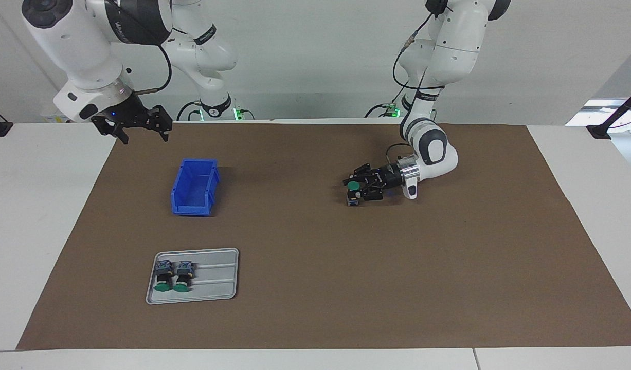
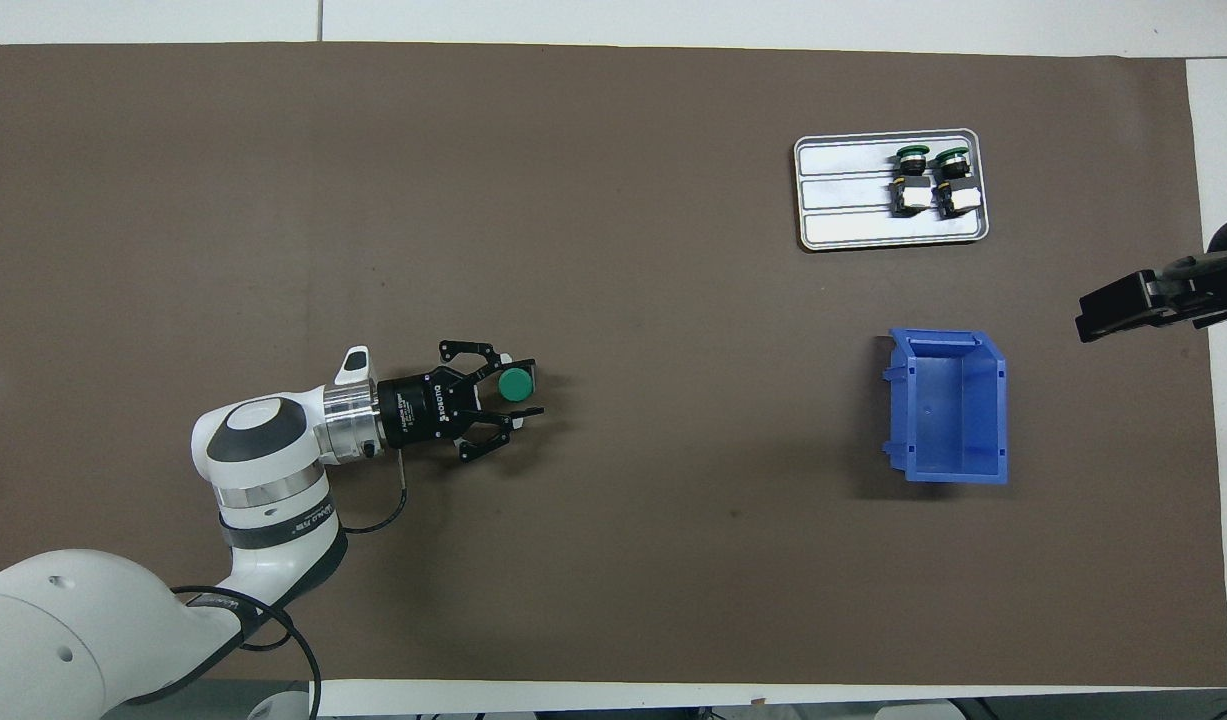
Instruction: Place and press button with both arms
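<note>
A green-capped button [image 1: 353, 185] [image 2: 515, 384] stands upright on the brown mat [image 1: 315, 288], toward the left arm's end of the table. My left gripper [image 1: 350, 189] [image 2: 530, 388] lies low and level around it. Its fingers [image 2: 526, 364] are spread to either side of the cap, with a gap showing on one side. My right gripper [image 1: 142, 129] [image 2: 1123, 305] hangs open and empty in the air over the mat's edge at the right arm's end, and that arm waits.
A blue bin [image 1: 194, 187] [image 2: 948, 405] sits empty toward the right arm's end. Farther from the robots, a metal tray [image 1: 217, 277] [image 2: 843, 190] holds two more green-capped buttons [image 1: 172, 276] [image 2: 931, 180] lying on their sides.
</note>
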You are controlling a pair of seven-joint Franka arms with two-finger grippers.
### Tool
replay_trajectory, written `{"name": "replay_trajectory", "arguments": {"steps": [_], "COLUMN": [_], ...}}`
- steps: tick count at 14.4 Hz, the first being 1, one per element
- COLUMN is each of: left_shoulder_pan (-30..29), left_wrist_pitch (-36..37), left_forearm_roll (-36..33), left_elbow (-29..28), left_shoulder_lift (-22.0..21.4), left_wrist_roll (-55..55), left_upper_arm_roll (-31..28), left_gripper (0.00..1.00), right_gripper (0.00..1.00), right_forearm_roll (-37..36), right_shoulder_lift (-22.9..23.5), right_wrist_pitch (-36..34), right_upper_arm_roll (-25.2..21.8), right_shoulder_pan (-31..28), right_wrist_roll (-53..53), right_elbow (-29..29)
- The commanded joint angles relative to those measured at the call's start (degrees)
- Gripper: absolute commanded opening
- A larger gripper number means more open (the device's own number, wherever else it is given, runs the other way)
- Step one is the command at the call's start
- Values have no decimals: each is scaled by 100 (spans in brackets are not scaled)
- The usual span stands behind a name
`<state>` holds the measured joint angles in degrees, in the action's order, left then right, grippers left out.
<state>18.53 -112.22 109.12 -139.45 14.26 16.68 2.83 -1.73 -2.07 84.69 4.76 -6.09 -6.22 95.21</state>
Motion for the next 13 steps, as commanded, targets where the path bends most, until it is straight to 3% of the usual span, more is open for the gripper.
{"name": "replay_trajectory", "arguments": {"steps": [1,2,3,4,8,13], "left_shoulder_pan": [36,28,37,45,54,335], "left_wrist_pitch": [-19,-28,-80,-185,-291,-1301], "left_forearm_roll": [136,127,127,127,127,40], "left_elbow": [-231,-249,-249,-249,-275,-249], "left_shoulder_lift": [-213,-222,-248,-327,-494,-1109], "left_wrist_roll": [-147,-147,-121,-86,71,274], "left_upper_arm_roll": [-37,-37,-37,-37,-37,-46], "left_gripper": [71,78,93,100,100,100], "right_gripper": [99,99,99,99,99,99], "right_forearm_roll": [-47,-47,-47,-47,-47,-47], "right_shoulder_lift": [-101,-92,-92,-92,-92,-101], "right_wrist_pitch": [3,4,4,4,3,4], "right_upper_arm_roll": [16,16,16,16,16,34], "right_shoulder_pan": [-6,-6,-6,-6,-6,20], "right_wrist_roll": [-143,-143,-143,-143,-143,-117], "right_elbow": [112,112,112,112,112,112]}}
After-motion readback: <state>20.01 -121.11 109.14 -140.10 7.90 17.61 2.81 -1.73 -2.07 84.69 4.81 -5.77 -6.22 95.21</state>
